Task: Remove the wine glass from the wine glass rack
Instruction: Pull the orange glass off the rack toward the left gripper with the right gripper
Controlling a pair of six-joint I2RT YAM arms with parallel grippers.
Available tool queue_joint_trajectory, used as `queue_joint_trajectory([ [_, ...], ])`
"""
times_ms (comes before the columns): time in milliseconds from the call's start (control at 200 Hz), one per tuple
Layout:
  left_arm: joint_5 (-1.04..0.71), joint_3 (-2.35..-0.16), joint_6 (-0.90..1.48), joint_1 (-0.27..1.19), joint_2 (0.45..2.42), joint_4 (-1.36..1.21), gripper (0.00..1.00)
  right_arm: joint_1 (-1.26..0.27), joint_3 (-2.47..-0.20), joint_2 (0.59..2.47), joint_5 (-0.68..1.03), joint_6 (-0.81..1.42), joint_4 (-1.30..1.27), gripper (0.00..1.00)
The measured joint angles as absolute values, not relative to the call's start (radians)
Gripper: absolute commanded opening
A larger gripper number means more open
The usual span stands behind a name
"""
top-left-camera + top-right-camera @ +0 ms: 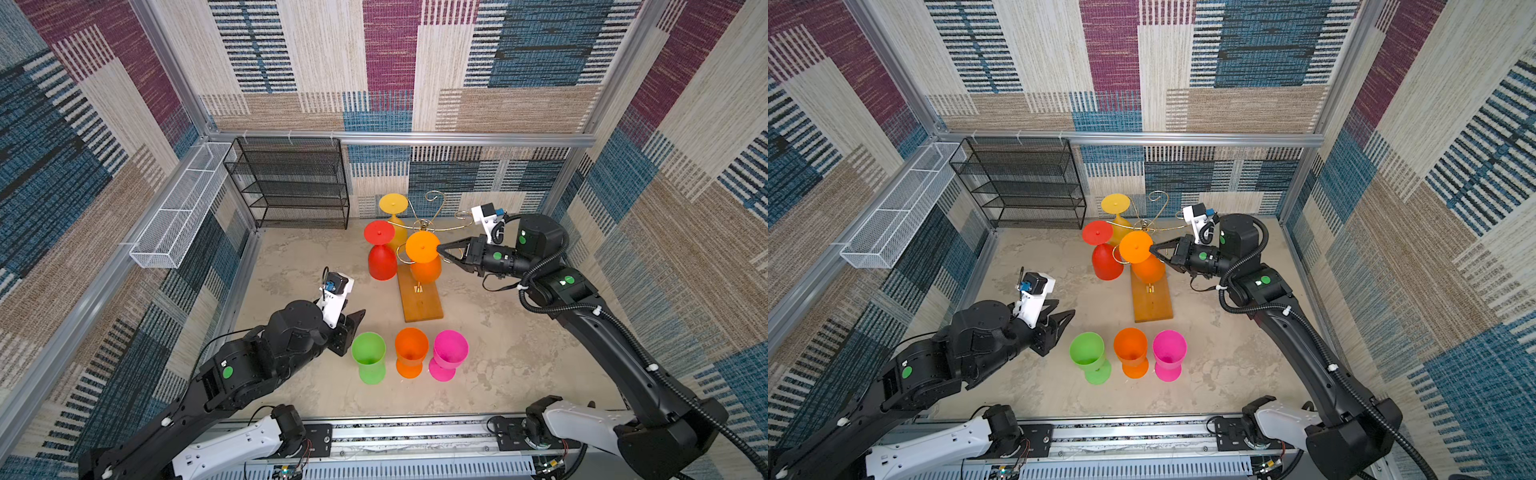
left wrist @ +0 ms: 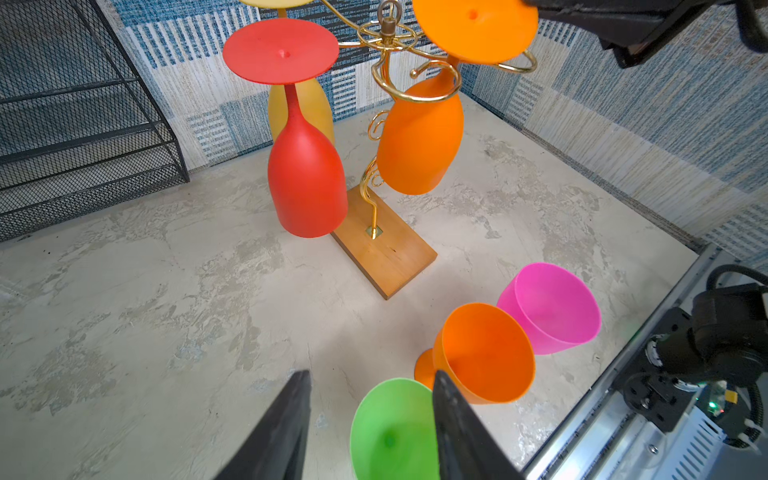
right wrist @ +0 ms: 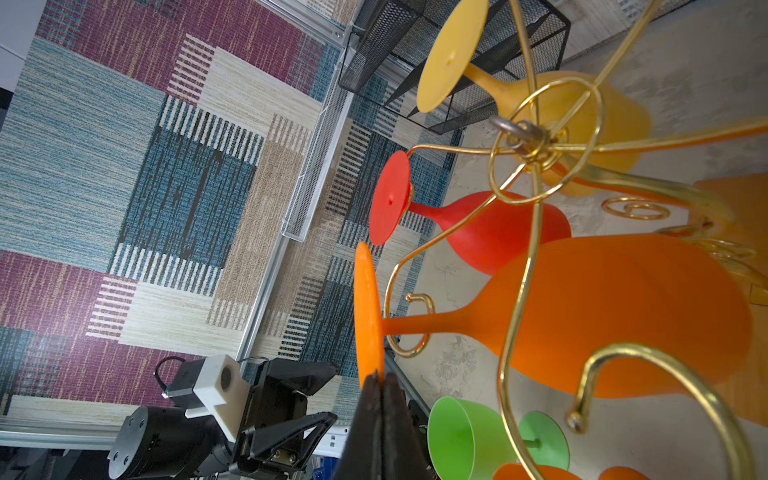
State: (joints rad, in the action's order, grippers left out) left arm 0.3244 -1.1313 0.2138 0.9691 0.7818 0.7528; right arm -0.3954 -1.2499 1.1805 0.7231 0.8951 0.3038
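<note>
The wine glass rack (image 1: 419,299) (image 2: 386,257) is a gold wire tree on a brown wooden base. Three wine glasses hang upside down from it: yellow (image 1: 392,203), red (image 1: 381,262) and orange (image 1: 422,246) (image 3: 602,311). My right gripper (image 1: 440,248) (image 3: 377,379) is shut on the edge of the orange glass's round foot, whose stem still lies in a wire arm. My left gripper (image 1: 355,332) (image 2: 372,374) is open and holds nothing, just left of an upright green glass (image 1: 369,353) (image 2: 390,432).
An orange glass (image 1: 411,347) and a pink glass (image 1: 451,349) stand upright beside the green one, in front of the rack's base. A black mesh shelf (image 1: 291,183) stands at the back wall. A long white mesh basket (image 1: 183,208) hangs on the left wall.
</note>
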Motion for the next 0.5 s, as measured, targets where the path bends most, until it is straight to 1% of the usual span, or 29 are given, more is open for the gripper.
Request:
queue_joint_trajectory([
  [501, 0.307, -1.137, 0.213, 0.964, 0.804, 0.752, 0.5, -0.393, -1.172, 1.078, 0.733, 0.911, 0.31, 0.0],
])
